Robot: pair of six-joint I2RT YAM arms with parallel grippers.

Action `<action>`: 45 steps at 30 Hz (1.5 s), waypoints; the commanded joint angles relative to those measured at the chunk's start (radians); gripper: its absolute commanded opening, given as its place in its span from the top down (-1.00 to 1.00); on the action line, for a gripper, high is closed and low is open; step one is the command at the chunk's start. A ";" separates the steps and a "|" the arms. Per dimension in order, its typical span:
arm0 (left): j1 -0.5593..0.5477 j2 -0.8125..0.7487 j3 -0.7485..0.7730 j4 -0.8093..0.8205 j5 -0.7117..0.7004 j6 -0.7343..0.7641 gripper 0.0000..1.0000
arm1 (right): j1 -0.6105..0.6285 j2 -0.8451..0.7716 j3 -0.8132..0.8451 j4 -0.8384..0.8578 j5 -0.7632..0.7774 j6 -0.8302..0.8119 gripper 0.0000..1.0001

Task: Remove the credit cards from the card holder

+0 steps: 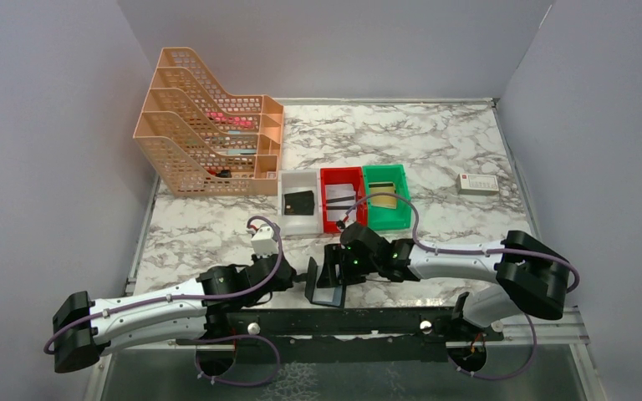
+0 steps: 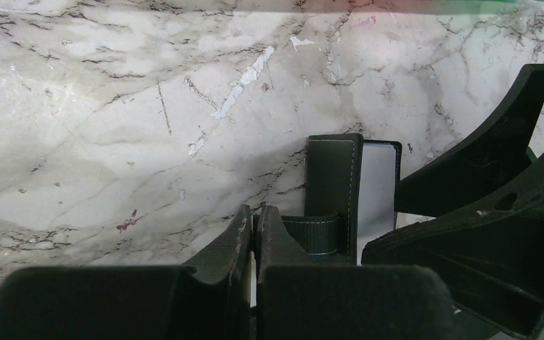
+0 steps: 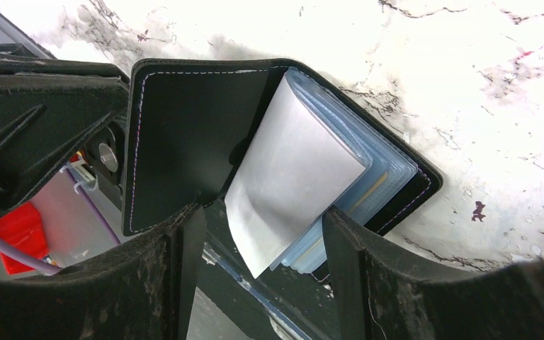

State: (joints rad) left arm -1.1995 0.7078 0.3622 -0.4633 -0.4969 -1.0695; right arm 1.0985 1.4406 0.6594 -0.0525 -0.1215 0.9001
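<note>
The black card holder (image 1: pixel 328 281) stands open on the marble near the front edge. My left gripper (image 1: pixel 298 276) (image 2: pixel 256 221) is shut on its closure strap. In the right wrist view the card holder (image 3: pixel 184 134) fans out a grey sleeve (image 3: pixel 290 177) and blue-tinted sleeves, with a tan-gold card edge (image 3: pixel 370 190) showing among them. My right gripper (image 3: pixel 262 265) (image 1: pixel 339 262) is open, its jaws on either side of the sleeves' lower corner. A tan-gold credit card (image 1: pixel 384 200) lies in the green bin (image 1: pixel 398 177).
A white bin (image 1: pixel 287 182) with a small black square piece, a red bin (image 1: pixel 331 175) and the green bin stand in a row behind the holder. Peach file racks (image 1: pixel 209 134) stand at the back left. A white box with a red mark (image 1: pixel 477 184) lies at the right.
</note>
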 commanded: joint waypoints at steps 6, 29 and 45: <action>0.000 -0.007 -0.008 -0.012 0.010 -0.003 0.94 | 0.004 -0.023 0.016 -0.102 0.065 -0.012 -0.38; -0.001 0.047 0.016 -0.010 0.015 0.000 0.94 | 0.007 -0.062 0.030 -0.076 0.035 -0.036 -0.34; 0.000 0.063 0.017 0.001 0.013 0.003 0.94 | 0.007 0.009 0.011 -0.011 -0.003 -0.032 -0.39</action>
State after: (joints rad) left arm -1.1995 0.7605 0.3622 -0.4660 -0.4965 -1.0691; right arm 1.0988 1.4124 0.6682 -0.1200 -0.0940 0.8803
